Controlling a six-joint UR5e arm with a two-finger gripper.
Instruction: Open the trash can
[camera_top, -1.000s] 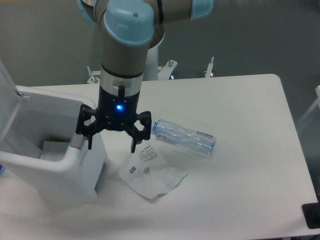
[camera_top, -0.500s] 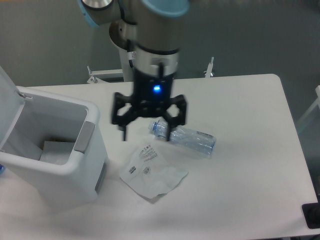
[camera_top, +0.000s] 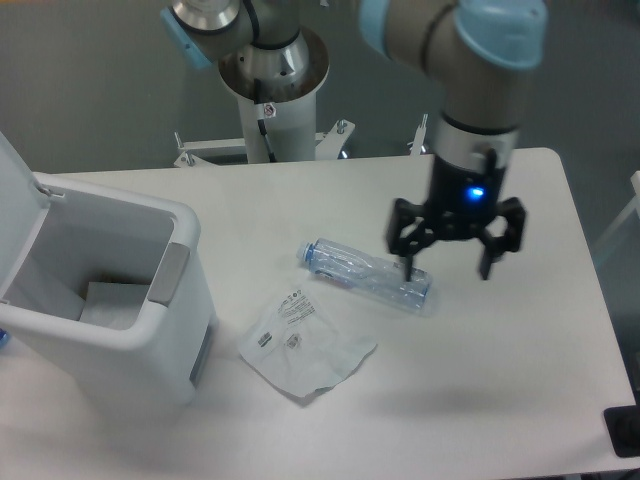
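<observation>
The white trash can (camera_top: 150, 345) stands at the table's left front with its lid (camera_top: 12, 190) swung up and back. Its inside shows a bare grey bottom. A grey push-button strip (camera_top: 171, 276) sits on its right rim. My gripper (camera_top: 447, 268) is open and empty, hanging over the right part of the table, far right of the can, well above the right end of a clear plastic bottle (camera_top: 362, 275).
The bottle lies on its side in the middle of the table. A crumpled clear bag with a printed label (camera_top: 304, 343) lies in front of it. The robot's base post (camera_top: 271, 110) stands behind the table. A dark object (camera_top: 624, 432) sits at the front right corner.
My gripper has moved from the trash can's right rim across the table to the right, as far as the bottle's right end. The can stays open; bottle and bag have not moved.
</observation>
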